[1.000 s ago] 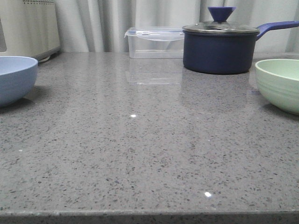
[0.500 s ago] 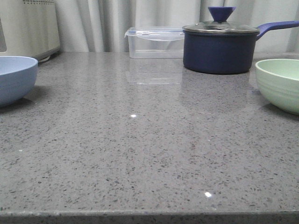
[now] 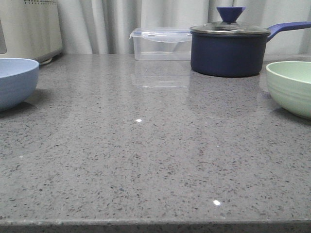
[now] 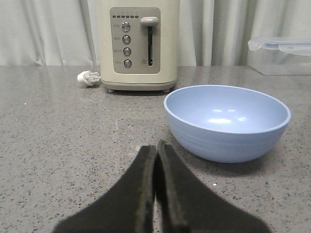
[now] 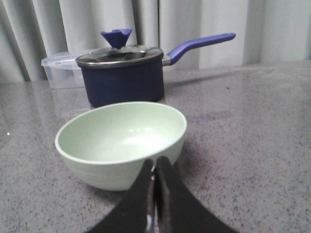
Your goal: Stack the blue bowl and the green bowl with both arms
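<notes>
Both bowls sit untouched on the grey speckled bench (image 3: 146,160), wide apart: blue bowl (image 3: 17,81) at the 9 o'clock edge of the front view, green bowl (image 3: 291,87) at the 3 o'clock edge, both upright and empty. Navy saucepan (image 3: 228,51) and clear container (image 3: 161,44) sit at the back, around 12 to 1 o'clock; a cream toaster (image 4: 137,43) stands behind the blue bowl.

Left pincer (image 4: 156,145) is pressed together, tips meeting, holding nothing, just short of the blue bowl's near wall and a bit off to its side. Right pincer (image 5: 154,167) is also pressed together and empty, aimed at the green bowl's near rim, very close; contact can't be confirmed.

Judged step: approach, no grasp yet. To do it well, each pincer likely needs to spread first, then straddle a rim wall, one finger inside and one outside. Pinch firmly; the smooth walls may slip. Lift one bowl level, centre it over the other before lowering, and keep clear of the saucepan handle.
</notes>
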Controlling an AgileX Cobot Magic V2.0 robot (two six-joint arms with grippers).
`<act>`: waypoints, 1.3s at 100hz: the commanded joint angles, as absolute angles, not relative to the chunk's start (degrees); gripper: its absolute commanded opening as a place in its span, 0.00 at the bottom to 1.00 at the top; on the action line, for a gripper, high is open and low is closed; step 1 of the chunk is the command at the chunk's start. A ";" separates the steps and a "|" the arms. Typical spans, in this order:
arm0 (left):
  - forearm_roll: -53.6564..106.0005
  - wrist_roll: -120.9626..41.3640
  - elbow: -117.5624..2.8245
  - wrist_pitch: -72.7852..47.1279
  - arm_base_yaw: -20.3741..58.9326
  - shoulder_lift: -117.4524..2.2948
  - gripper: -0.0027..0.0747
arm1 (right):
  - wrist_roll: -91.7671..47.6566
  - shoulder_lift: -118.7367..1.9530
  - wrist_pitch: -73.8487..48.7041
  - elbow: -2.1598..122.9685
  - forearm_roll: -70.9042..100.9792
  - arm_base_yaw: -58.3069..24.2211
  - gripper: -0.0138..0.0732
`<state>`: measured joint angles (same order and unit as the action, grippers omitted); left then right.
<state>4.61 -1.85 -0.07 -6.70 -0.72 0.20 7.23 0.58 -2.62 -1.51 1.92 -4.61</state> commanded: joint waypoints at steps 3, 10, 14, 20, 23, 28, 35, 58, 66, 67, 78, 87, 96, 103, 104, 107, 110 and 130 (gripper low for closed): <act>5.35 -1.27 -4.99 -5.71 -0.49 -0.70 0.01 | 7.18 0.90 -2.76 2.37 1.28 -4.42 0.07; 5.35 -1.27 -9.00 -10.59 -0.49 -2.67 0.01 | 7.18 -0.48 -5.58 4.62 1.28 -4.42 0.07; 5.35 -1.27 -11.28 -13.01 -0.49 -4.18 0.01 | 7.18 -1.55 -7.24 6.16 1.28 -4.42 0.07; 5.35 -1.27 -14.00 -15.07 -0.49 -6.31 0.01 | 7.18 -3.91 -9.77 8.39 1.28 -4.42 0.08; 5.35 -1.27 -15.21 -15.46 -0.49 -7.62 0.01 | 7.18 -5.10 -11.04 9.97 1.28 -4.42 0.08; 5.35 -1.27 -17.43 -15.58 -0.49 -9.43 0.01 | 7.18 -7.33 -13.33 12.21 1.28 -4.42 0.08; 5.49 -1.27 -20.04 -15.68 -0.49 -11.83 0.01 | 7.18 -10.56 -16.27 15.41 1.28 -4.42 0.08; 6.62 -1.27 -26.87 -18.88 -0.49 -19.05 0.01 | 7.18 -19.37 -19.95 23.72 1.28 -4.42 0.08; 6.62 -1.27 -28.76 -20.99 -0.49 -21.58 0.01 | 7.18 -21.87 -21.18 25.68 1.28 -4.42 0.10; 6.62 -1.27 -28.90 -21.25 -0.49 -21.78 0.01 | 7.18 -22.26 -21.38 25.96 1.28 -4.42 0.11; 6.62 -1.27 -29.98 -21.48 -0.49 -24.65 0.13 | 7.18 -24.52 -21.72 26.98 1.28 -4.42 0.22; 6.62 -1.27 -30.08 -21.04 -0.49 -25.82 0.32 | 7.18 -25.18 -21.89 26.98 1.28 -4.42 0.37; 6.62 -1.27 -30.08 -20.54 -0.49 -25.96 0.52 | 7.18 -25.17 -22.10 26.98 1.28 -4.42 0.50; 6.62 -1.27 -30.08 -18.95 -0.49 -25.96 0.64 | 7.18 -25.17 -22.10 26.98 1.28 -4.42 0.55; 6.62 -1.27 -30.08 -18.77 -0.49 -25.96 0.65 | 7.18 -25.17 -22.10 26.98 1.28 -4.42 0.55; 6.62 -1.27 -30.08 -18.09 -0.49 -25.96 0.68 | 7.18 -25.17 -22.10 26.98 1.23 -4.42 0.55; 6.62 -1.27 -30.08 -17.82 -0.49 -25.96 0.68 | 7.18 -25.17 -22.05 26.79 1.23 -4.42 0.55; 6.72 -1.27 -30.08 -17.00 -0.49 -25.96 0.67 | 7.18 -25.17 -21.81 26.15 1.29 -4.42 0.55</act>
